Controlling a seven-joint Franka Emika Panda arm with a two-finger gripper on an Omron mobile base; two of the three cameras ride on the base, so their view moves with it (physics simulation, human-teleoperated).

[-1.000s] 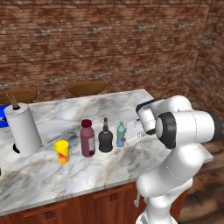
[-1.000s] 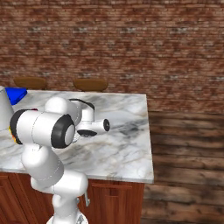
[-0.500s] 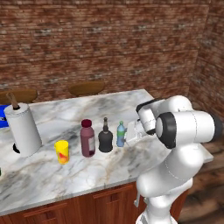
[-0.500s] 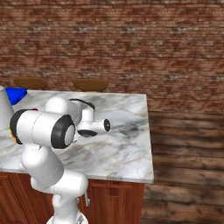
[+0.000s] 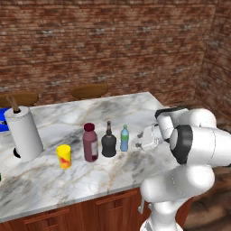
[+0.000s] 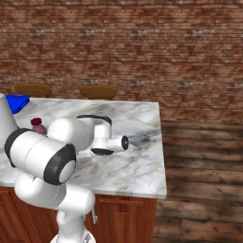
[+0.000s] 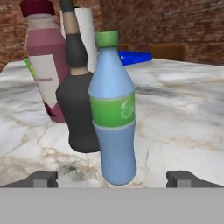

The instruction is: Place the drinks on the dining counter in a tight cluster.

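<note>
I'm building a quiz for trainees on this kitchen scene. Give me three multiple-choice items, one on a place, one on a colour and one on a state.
1. Which bottle stands between the other two on the dining counter?
A. maroon bottle
B. black bottle
C. blue bottle

2. What colour is the blue bottle's cap?
A. green
B. white
C. yellow

3. How are the gripper's jaws set?
A. shut on the blue bottle
B. shut on nothing
C. open, apart from the blue bottle

Answers: 1 B, the black bottle has the maroon bottle on one side and the blue bottle on the other. 2 A, the hand view shows a green cap. 3 C, the gripper has its tips wide on either side, touching nothing.
</note>
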